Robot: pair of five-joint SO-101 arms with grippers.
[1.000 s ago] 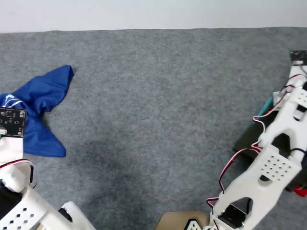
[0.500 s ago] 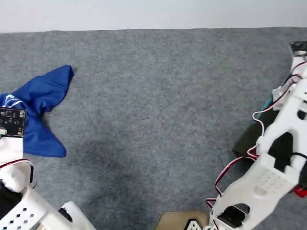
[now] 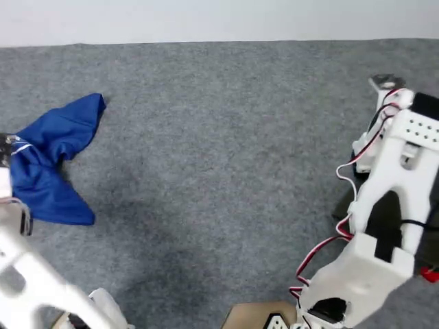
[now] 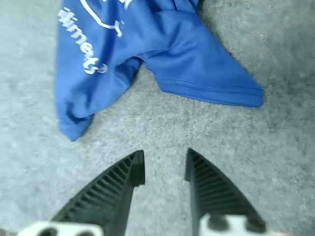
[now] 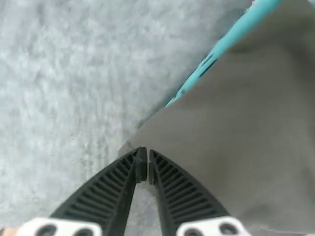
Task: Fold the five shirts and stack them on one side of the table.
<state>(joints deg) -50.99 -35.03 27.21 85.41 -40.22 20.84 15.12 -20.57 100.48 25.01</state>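
Shirts: 3 in total. 1 blue shirt (image 3: 58,147) lies at 9 o'clock on the table (image 3: 219,137), 1 dark grey-brown shirt (image 5: 246,147) at 3 o'clock, and 1 teal garment (image 5: 221,46) shows as an edge strip beside the dark one. Arms: 2, the left arm (image 3: 27,274) at 7 o'clock and the right arm (image 3: 391,205) at 4 o'clock; grippers: 2, the left gripper (image 4: 165,160) and the right gripper (image 5: 147,151). Other: 1 cardboard piece (image 3: 250,317) at 6 o'clock and 1 small red item (image 3: 429,274) at 4 o'clock.

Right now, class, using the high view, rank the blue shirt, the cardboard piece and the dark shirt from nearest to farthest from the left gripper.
1. The blue shirt, at the table's left, just ahead of the left gripper.
2. The cardboard piece, at the near edge, around the middle.
3. The dark shirt, at the far right.
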